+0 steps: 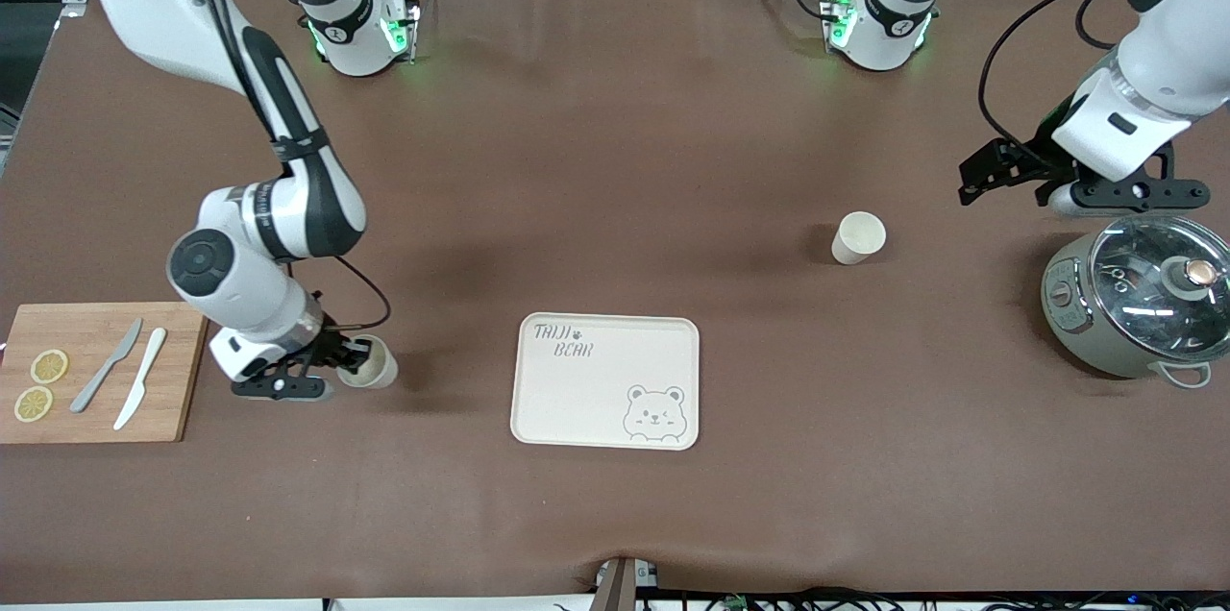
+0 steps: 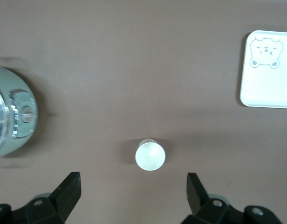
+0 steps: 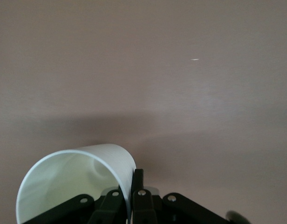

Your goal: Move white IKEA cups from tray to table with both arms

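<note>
Two white cups are in play, and neither is on the tray [image 1: 605, 380] any more; it lies bare near the middle of the table [image 1: 615, 159], toward the edge closest to the front camera. One cup [image 1: 369, 363] is pinched by my right gripper [image 1: 338, 363], whose fingers are pressed together on the cup's wall at the rim. It sits low between the tray and the cutting board [image 1: 96, 371], and I cannot tell whether its base is touching the mat. In the right wrist view that cup [image 3: 76, 184] looks tilted against the fingers [image 3: 136, 186], mouth toward the camera, so what matters for the coming move is bringing its long axis upright before I let go.

The second cup [image 1: 858, 236] stands upright on the table on its own, toward the left arm's end, farther from the front camera than the tray. My left gripper [image 1: 1062, 186] hangs with fingers spread and nothing between them, over the table just beside the pot [image 1: 1139, 308] and well apart from that cup. In the left wrist view the cup [image 2: 150, 155] stands clear of the fingertips [image 2: 69, 189], and I judge that arm to be still drawing away.

Count: two cups, one tray, one cutting board, two lemon slices [image 1: 40, 385], two knives [image 1: 125, 378], one lidded pot. By my judgement only the release of the right-hand cup is left.
</note>
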`<action>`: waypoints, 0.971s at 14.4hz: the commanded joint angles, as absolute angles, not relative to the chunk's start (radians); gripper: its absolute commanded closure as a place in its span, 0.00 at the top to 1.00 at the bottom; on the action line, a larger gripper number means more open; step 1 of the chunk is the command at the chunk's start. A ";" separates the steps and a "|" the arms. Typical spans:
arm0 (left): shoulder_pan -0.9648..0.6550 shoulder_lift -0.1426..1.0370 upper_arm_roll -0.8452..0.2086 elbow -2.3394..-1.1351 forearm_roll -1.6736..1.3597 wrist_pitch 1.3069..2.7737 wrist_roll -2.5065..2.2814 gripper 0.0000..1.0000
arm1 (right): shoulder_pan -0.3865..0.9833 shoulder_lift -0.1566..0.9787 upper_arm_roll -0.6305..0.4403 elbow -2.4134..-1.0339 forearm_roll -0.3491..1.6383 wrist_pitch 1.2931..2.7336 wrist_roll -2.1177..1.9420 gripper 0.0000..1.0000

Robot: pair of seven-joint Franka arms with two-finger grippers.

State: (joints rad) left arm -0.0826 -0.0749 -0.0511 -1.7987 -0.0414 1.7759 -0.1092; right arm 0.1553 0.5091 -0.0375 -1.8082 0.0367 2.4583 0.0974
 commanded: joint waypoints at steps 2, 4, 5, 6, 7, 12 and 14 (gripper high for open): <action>-0.055 -0.071 -0.066 -1.683 0.003 1.686 -0.037 1.00 | 0.040 0.468 -0.011 -1.879 0.084 2.493 -0.121 0.00; -0.043 -0.058 -0.066 -1.629 0.002 1.675 -0.032 1.00 | -0.006 0.475 -0.011 -1.879 0.185 2.502 -0.286 0.00; -0.043 -0.048 -0.066 -1.603 0.002 1.654 -0.031 1.00 | -0.018 0.480 -0.012 -1.878 0.240 2.505 -0.358 0.00; -0.043 -0.035 -0.066 -1.574 0.002 1.635 -0.032 1.00 | -0.023 0.489 -0.014 -1.878 0.282 2.510 -0.411 0.00; -0.043 -0.023 -0.066 -1.545 0.000 1.614 -0.032 1.00 | -0.029 0.501 -0.014 -1.878 0.300 2.526 -0.435 0.00; -0.044 0.038 -0.066 -1.445 -0.002 1.523 -0.029 1.00 | -0.022 0.569 -0.012 -1.878 0.302 2.624 -0.440 0.00; -0.043 0.040 -0.058 -1.445 0.002 1.523 0.007 1.00 | -0.021 0.592 -0.012 -1.879 0.302 2.660 -0.440 0.00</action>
